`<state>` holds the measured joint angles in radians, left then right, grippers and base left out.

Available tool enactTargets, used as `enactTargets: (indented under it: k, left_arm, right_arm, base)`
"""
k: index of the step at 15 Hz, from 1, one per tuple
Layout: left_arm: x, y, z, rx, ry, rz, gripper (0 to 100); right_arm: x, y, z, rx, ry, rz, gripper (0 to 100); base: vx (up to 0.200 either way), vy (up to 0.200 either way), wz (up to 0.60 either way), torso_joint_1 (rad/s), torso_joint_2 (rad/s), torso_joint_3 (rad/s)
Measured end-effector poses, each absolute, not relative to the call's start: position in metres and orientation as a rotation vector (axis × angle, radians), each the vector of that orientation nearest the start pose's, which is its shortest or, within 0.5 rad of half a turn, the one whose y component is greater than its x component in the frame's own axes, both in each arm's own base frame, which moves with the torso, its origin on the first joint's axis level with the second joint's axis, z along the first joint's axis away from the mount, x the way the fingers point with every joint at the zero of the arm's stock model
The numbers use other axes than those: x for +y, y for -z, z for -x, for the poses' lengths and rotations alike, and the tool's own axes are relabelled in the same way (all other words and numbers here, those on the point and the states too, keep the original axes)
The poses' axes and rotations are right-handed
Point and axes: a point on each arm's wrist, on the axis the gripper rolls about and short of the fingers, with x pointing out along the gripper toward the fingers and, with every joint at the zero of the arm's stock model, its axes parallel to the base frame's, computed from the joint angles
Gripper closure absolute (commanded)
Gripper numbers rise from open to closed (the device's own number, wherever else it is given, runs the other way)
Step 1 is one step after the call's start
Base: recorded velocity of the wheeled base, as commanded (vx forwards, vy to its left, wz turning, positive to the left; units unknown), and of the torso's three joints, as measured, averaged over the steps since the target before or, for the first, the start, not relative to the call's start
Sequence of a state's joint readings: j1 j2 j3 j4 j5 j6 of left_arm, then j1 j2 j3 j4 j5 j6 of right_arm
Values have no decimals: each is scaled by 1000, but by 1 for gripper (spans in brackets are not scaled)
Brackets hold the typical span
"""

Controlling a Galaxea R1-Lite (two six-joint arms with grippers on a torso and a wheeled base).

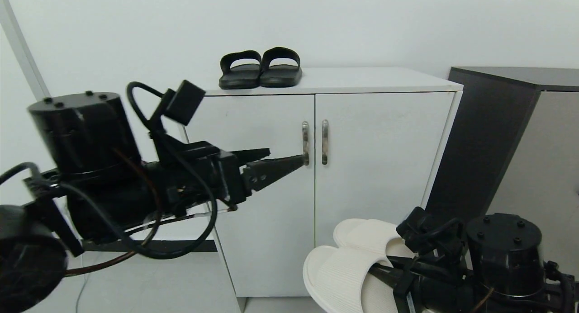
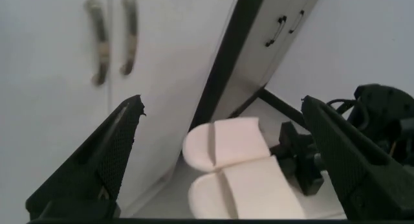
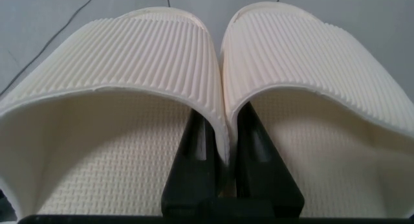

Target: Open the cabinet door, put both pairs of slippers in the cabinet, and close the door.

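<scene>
Seemingly the opening step: the cabinet (image 1: 375,168) is shut. The left gripper (image 1: 287,155), spread wide and empty, is on its way to the door handles (image 1: 306,143); next it likely needs to clamp and pull. The right gripper (image 3: 225,153) pinches the white slippers (image 1: 344,267) low before the cabinet; the black slippers (image 1: 260,68) rest at its top's left end.

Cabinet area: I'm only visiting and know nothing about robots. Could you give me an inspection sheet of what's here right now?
Surface: cabinet top, white, carrying the black slippers.
Job's things: cabinet doors both shut; white slippers held low before the right door.
Clutter: nothing seen.
Tools: left tool open, still short of the door handles; right tool shut on the white slippers' inner edges.
Cables: black loops on the left arm.
Surroundings: white wall; dark cabinet to the right.
</scene>
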<state>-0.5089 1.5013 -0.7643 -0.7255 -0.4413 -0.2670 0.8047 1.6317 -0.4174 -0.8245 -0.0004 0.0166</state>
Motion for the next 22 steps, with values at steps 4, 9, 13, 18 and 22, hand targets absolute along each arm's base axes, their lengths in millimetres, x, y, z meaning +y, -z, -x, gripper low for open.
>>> enactTargets:
  k: [4,9,13,18,22]
  left_arm:
    - [-167,-248,-255,137,994,313,0]
    - [-194,-247,-283,165,1017,330,0]
    - [-205,-242,-300,218,1003,326,0]
    - [-215,-234,-317,231,906,326,0]
    - [-221,-231,-328,255,852,322,0]
  right_arm:
    - [178,-121,-171,375,-790,138,100]
    - [178,-119,-174,368,-781,138,100]
    - [178,-119,-174,363,-782,137,100]
    - [179,-118,-175,367,-781,138,100]
    - [180,-115,-176,378,-781,143,100]
  base:
    - [0,0,0,0,0,0]
    - [0,0,0,0,0,0]
    - [0,0,0,0,0,0]
    - [0,0,0,0,0,0]
    - [0,0,0,0,0,0]
